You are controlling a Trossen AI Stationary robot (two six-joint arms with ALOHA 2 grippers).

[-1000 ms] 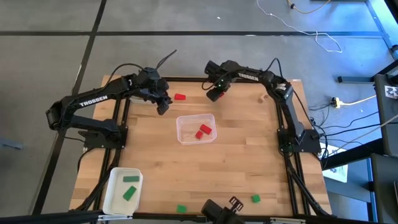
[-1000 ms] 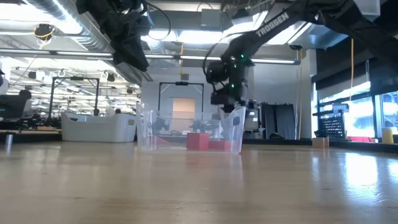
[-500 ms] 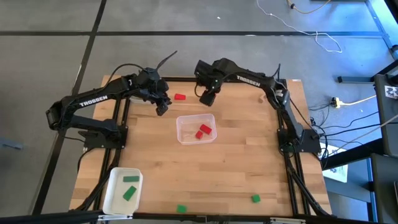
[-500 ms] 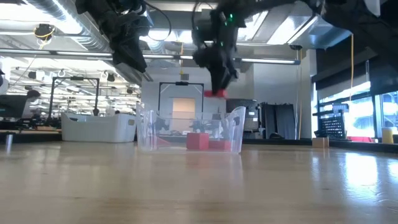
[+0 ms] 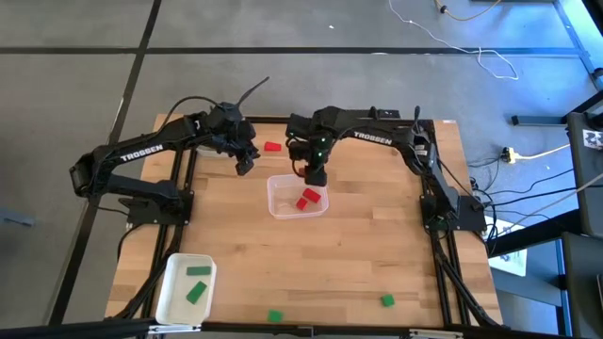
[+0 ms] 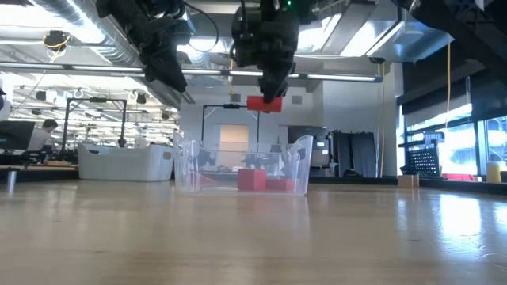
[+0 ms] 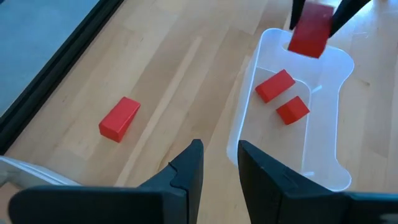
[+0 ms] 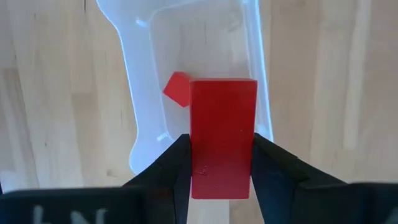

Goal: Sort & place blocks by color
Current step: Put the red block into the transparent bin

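Red block (image 8: 222,137) clamped in the right pincer (image 6: 264,101) hangs above the clear tray (image 5: 283,209), so lower it centred before letting go, left pincer (image 7: 216,163) idle nearby, slightly parted, empty

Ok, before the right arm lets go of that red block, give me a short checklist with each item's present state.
1. Red block clamped between the right gripper fingers: ok.
2. Block over the clear tray, above its rim: ok.
3. Tray holds only red blocks: ok.
4. Left gripper off to the tray's side, fingers empty: ok.
5. Loose red block still on the table: not ok, unsorted.
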